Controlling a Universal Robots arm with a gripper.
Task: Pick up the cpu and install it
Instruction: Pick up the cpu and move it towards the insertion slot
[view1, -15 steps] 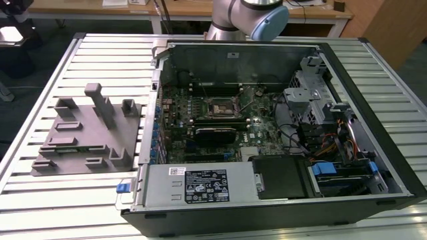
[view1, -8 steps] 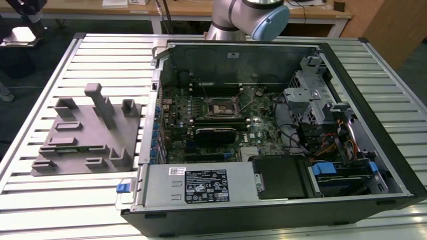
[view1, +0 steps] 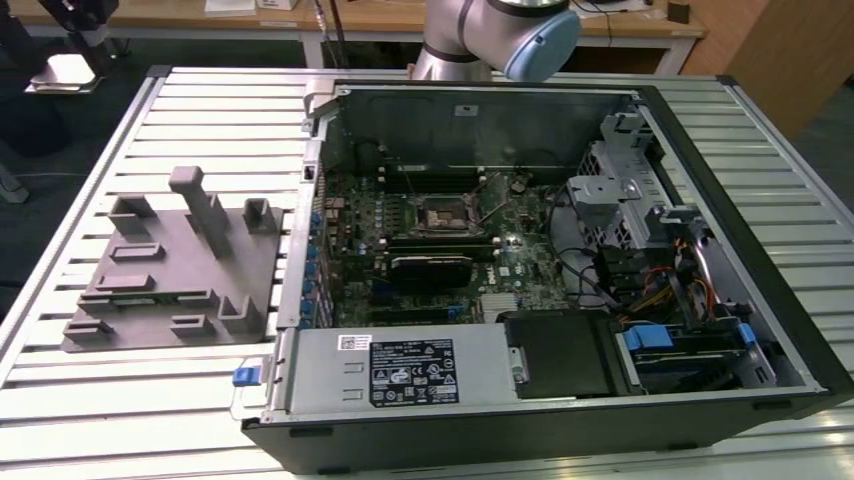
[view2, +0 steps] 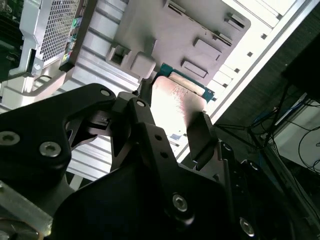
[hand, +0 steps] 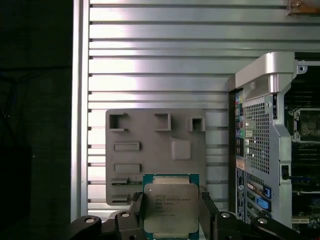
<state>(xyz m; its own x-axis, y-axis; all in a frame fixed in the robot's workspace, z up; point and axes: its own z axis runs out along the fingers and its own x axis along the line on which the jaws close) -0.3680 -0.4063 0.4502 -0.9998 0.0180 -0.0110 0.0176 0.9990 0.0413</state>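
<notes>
Gripper closed to chip width: its black fingers press on opposite edges of the small square cpu, silvery top, green rim. The cpu sits flat between them and looks lifted off the grey moulded parts tray, which lies beneath the gripper on the ribbed aluminium table. The open black computer case stands just to one side of the gripper. My read: you're in the carry. Hold the chip level, grip edges only, add no squeeze, and stay above the case wall.
</notes>
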